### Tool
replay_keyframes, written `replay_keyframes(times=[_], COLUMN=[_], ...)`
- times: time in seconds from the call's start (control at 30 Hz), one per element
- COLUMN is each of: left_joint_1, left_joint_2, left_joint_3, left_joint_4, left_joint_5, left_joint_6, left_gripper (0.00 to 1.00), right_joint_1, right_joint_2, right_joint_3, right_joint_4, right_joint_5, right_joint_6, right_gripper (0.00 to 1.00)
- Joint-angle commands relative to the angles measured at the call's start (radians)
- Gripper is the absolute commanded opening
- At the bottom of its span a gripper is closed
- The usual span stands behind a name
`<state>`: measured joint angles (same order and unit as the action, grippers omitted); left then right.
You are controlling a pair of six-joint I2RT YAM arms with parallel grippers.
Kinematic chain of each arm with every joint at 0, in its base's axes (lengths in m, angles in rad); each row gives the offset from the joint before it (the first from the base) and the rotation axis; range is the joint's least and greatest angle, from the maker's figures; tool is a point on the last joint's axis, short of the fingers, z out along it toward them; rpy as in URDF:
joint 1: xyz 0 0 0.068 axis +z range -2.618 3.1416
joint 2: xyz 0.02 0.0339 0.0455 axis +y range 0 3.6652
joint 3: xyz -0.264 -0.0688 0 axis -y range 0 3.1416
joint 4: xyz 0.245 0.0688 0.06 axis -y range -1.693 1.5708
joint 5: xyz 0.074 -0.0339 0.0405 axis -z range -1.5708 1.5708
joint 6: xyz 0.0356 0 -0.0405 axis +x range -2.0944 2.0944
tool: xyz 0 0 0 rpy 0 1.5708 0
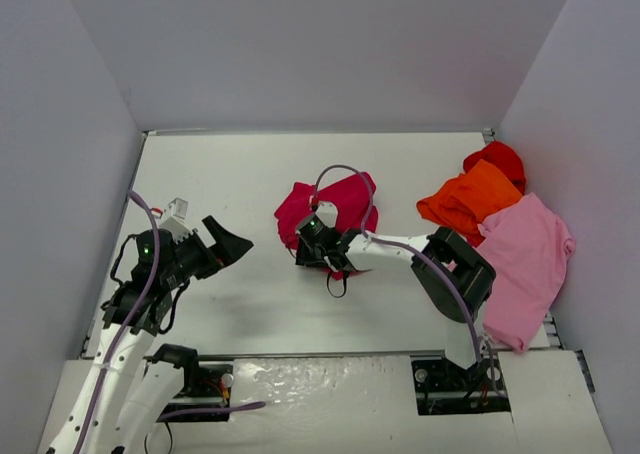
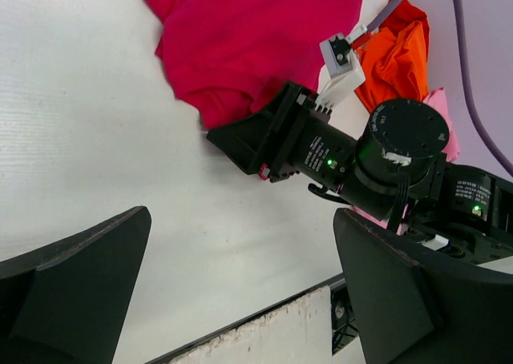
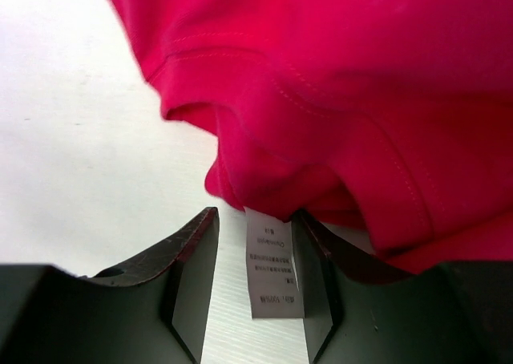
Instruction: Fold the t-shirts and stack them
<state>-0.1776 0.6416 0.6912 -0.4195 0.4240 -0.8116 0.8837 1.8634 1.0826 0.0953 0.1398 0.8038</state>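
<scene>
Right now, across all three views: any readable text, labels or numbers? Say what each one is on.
Nothing can be quoted.
White care tag on the crimson t-shirt, lying between the fingers of the right gripper: several printed lines, too blurred to read.
Black wrist housing of the right arm, in the left wrist view: small white print, too small to read.
Top view: no text visible.

White table (image 1: 250, 304), matte, faint grain in close views; plain pale-grey walls box it on three sides: back wall (image 1: 320, 44) at table's far edge, left wall (image 1: 60, 154) and right wall (image 1: 590, 104) along table's sides; thin metal rail (image 1: 250, 131) on table's far edge; white board (image 1: 330, 394) with dark cutouts at table's near edge; light even, diffuse; shadows soft.
</scene>
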Motion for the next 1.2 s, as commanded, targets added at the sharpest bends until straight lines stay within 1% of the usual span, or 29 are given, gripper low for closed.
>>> replay_keyframes(times=[0.0, 0.23, 0.37, 0.5, 0.63, 0.83, 0.97, 1.17], left_joint_1=[-0.01, -0.01, -0.011, -0.011, -0.01, -0.01, -0.01, -0.01], left_joint_2=[-0.022, -0.019, -0.019, -0.016, -0.02, -0.021, -0.021, -0.034], left_joint_3=[0.039, 0.059, 0.056, 0.057, 0.07, 0.071, 0.074, 0.067], left_joint_4=[-0.01, -0.047, -0.054, -0.057, -0.074, -0.083, -0.091, -0.096], left_joint_5=[-0.011, -0.023, -0.023, -0.018, -0.025, -0.032, -0.032, -0.049], left_joint_6=[0.024, 0.05, 0.055, 0.056, 0.063, 0.071, 0.076, 0.08], left_gripper=[0.97, 0.97, 0.97, 0.97, 0.97, 0.97, 0.97, 0.97], right_joint_1=[0.023, 0.04, 0.057, 0.057, 0.05, 0.02, -0.015, -0.022], right_joint_2=[-0.015, -0.077, -0.089, -0.04, 0.023, 0.121, 0.145, 0.018], right_joint_3=[0.075, 0.089, 0.089, 0.122, 0.147, 0.17, 0.127, 0.0], right_joint_4=[0.067, 0.058, 0.087, 0.109, 0.112, 0.156, 0.159, 0.11], right_joint_5=[-0.015, -0.037, -0.037, -0.028, 0.016, 0.0, -0.034, 0.034], right_joint_6=[-0.021, -0.009, -0.019, -0.048, -0.08, -0.102, -0.081, -0.095], right_gripper=[0.39, 0.38, 0.39, 0.39, 0.39, 0.39, 0.37, 0.37])
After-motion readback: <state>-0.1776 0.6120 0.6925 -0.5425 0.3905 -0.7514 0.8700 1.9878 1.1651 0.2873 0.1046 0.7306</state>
